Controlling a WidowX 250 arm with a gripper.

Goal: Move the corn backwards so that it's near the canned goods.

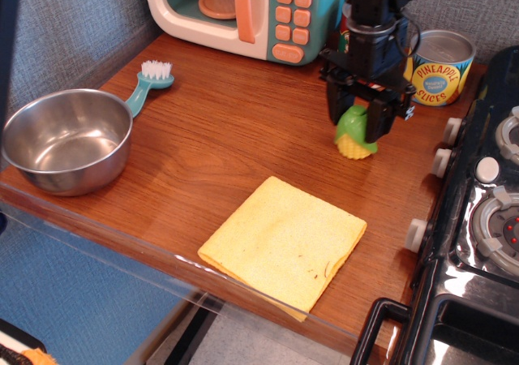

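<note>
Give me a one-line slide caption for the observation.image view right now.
Gripper holds the corn at the wooden counter, just in front of the canned goods.

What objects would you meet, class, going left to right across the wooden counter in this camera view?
Steel pot → scrub brush → yellow cloth → corn, held in the gripper → pineapple can → stove.
</note>
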